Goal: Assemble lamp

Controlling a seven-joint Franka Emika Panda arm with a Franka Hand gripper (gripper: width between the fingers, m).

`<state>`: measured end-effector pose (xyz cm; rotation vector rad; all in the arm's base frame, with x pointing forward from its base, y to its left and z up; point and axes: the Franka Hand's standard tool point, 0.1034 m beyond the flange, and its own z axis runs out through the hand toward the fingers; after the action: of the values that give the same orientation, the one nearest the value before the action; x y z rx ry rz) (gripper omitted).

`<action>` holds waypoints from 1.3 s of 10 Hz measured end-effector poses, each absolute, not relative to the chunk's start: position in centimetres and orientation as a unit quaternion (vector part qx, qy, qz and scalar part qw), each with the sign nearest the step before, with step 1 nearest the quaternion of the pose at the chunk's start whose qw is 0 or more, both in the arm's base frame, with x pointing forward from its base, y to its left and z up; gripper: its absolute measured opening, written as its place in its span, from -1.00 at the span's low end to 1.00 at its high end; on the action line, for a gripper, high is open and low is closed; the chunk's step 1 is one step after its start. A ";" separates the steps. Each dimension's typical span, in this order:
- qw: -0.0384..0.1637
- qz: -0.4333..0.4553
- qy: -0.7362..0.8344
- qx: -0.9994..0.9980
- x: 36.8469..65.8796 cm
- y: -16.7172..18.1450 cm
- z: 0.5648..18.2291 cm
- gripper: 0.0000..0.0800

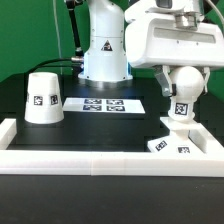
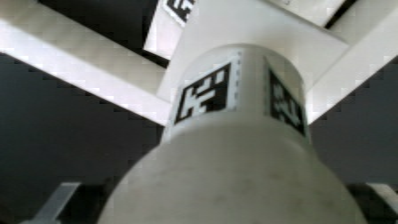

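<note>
**Bulb straddled by the tool, grip closed on it**

The bulb (image 1: 181, 100) is seen standing upright, neck down, on the low angular base (image 1: 168, 144), near the front of the bench (image 1: 100, 132) on the exterior view's right. The tool (image 1: 180, 82) is positioned straight above it, with a finger dropped down either side of the round part, so the bulb is sat right between them.

In the wrist view the middle is filled by the bulb's body, with two of its tags turned toward the camera. The fingers (image 2: 61, 200) are only glimpsed at the edges, one on each side. No gap seems to be left between that finger and the bulb's side, but it's blurry. Still, the bulb is actually pinched, not just loosely bracketed. The jaws are set just as wide as the bulb.

The shade (image 1: 42, 98) is parked wide end down on the exterior view's left, well apart from the tool and the bulb. The marker board (image 1: 105, 103) is laid flat between shade and bulb, a bit further back. A white rail (image 1: 100, 160) is run along the bench's front edge, just in front of the base.
</note>
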<state>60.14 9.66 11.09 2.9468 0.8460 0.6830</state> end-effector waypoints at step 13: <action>-0.001 0.188 0.268 0.945 59.9 9.0 14.4 0.75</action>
<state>59.90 8.99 14.39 2.9701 0.8418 0.5923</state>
